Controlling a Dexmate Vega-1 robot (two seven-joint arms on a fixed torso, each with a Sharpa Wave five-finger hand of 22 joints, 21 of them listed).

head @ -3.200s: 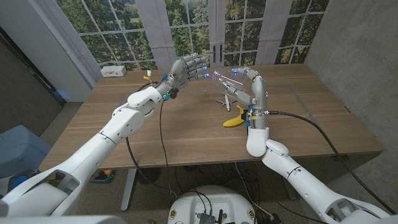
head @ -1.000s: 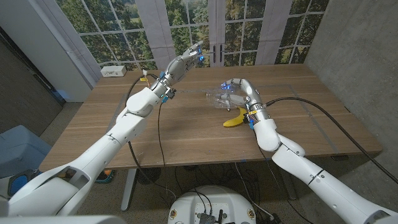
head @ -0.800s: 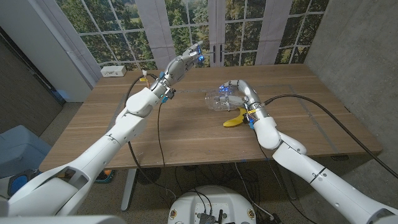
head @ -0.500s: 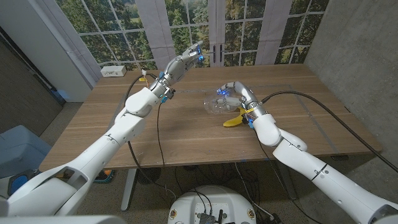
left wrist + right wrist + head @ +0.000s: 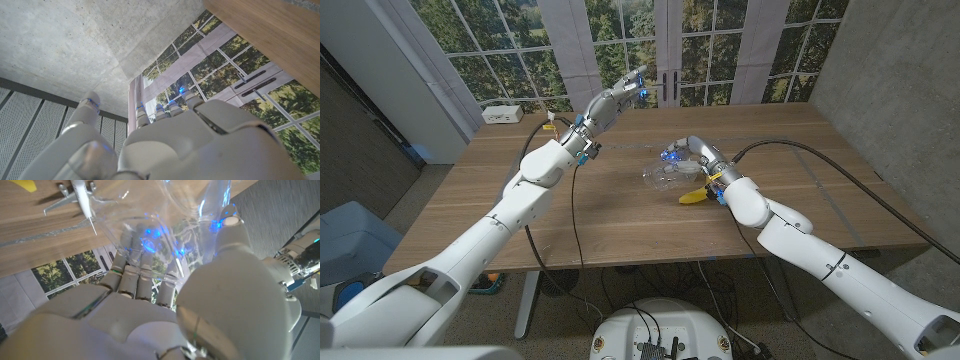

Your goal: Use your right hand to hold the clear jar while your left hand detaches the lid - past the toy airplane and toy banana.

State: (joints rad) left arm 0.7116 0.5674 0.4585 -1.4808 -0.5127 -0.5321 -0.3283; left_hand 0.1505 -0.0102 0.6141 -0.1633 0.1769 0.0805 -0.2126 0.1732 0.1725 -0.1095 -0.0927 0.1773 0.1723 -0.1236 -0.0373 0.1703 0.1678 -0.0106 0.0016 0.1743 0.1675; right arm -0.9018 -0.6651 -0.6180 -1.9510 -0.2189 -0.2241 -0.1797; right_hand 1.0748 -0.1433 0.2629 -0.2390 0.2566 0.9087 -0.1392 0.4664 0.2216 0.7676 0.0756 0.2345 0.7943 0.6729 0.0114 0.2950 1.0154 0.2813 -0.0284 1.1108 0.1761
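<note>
My right hand (image 5: 695, 158) grips the clear jar (image 5: 663, 174), which is tipped on its side low over the table's middle. In the right wrist view the fingers (image 5: 140, 275) wrap the jar (image 5: 165, 210) and shine blue through it. The yellow toy banana (image 5: 695, 195) lies just beside that hand. The toy airplane (image 5: 80, 195) stands on the wood past the jar, with the banana's tip (image 5: 20, 184) close to it. My left hand (image 5: 618, 96) is raised over the far side of the table, well apart from the jar. It holds no lid; the left wrist view shows the hand open and empty.
A white box (image 5: 502, 113) sits at the table's far left corner, with a small yellow-and-white item (image 5: 555, 125) near it. Black cables hang from both arms. Bare wooden tabletop (image 5: 570, 210) spreads at the front and right. Windows stand behind.
My right hand has lowered the jar and carried it leftward, tipping it toward the table. My left hand, which met the jar three seconds ago, has stayed raised and still over the last second.
</note>
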